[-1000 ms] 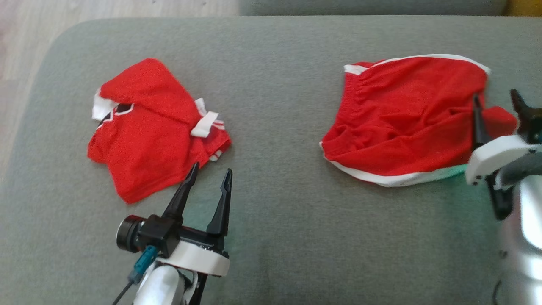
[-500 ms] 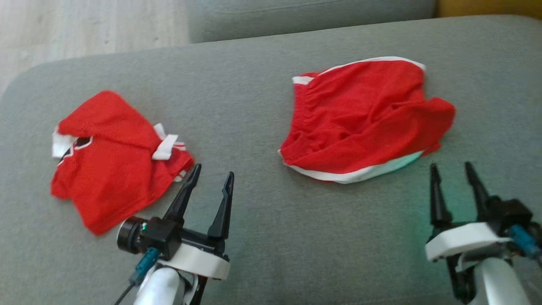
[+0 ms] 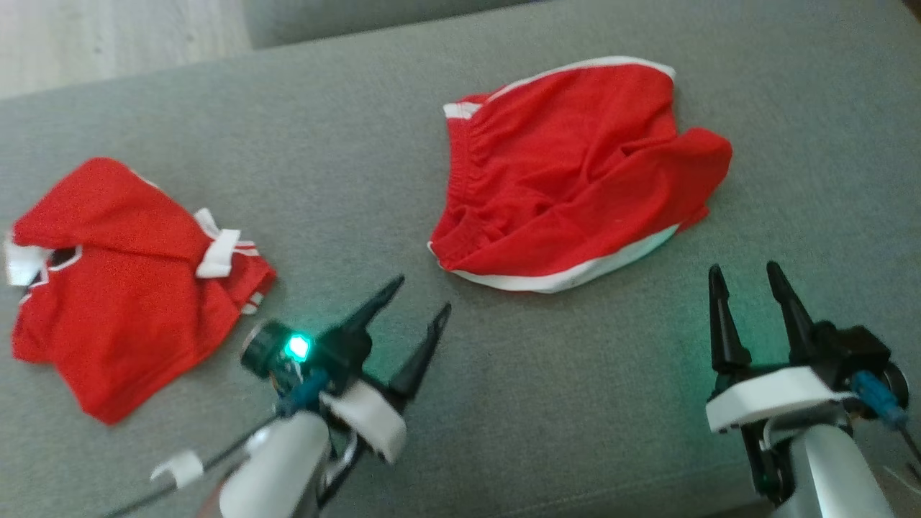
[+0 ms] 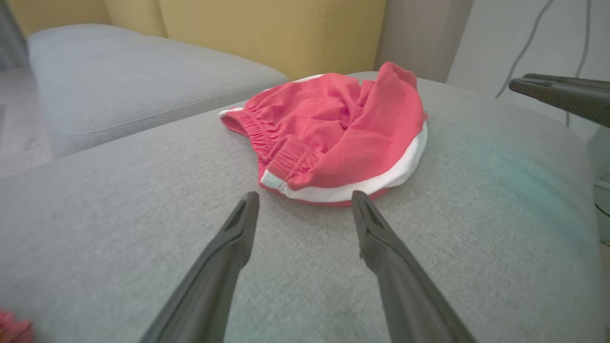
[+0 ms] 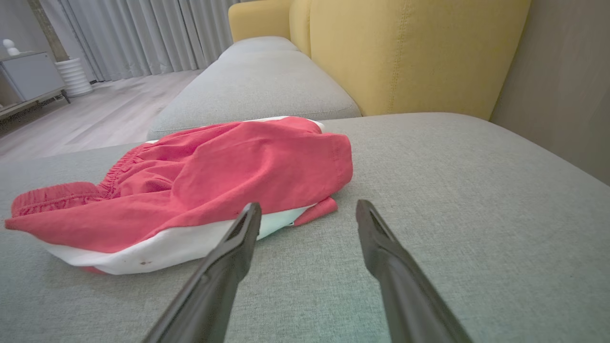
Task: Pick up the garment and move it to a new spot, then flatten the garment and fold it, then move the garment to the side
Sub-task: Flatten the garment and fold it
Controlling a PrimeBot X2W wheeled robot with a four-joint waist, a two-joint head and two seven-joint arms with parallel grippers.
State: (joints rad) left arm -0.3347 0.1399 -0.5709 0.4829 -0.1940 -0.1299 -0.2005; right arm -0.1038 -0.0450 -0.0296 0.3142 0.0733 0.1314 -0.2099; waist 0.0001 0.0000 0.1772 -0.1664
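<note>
The garment, a pair of red shorts (image 3: 568,173) with white trim, lies crumpled on the grey sofa cushion (image 3: 504,403). It also shows in the left wrist view (image 4: 333,128) and the right wrist view (image 5: 214,181). My left gripper (image 3: 423,295) stands open just short of the shorts' lower-left hem, pointing at it (image 4: 305,195), with nothing between its fingers. My right gripper (image 3: 743,268) is open too, a little off the shorts' lower-right corner (image 5: 309,205), touching nothing. Its dark fingers (image 4: 562,95) also appear at the right of the left wrist view.
A folded red shirt (image 3: 115,280) with white collar and cuffs lies at the cushion's left end. A second grey cushion (image 5: 257,81) and a yellow backrest (image 5: 405,52) lie beyond the shorts. Wooden floor (image 3: 108,36) is past the cushion's far-left edge.
The head camera has swung, shifting the whole picture. My right gripper has come off the shorts' right edge and now stands apart from them. My left gripper has turned toward the shorts.
</note>
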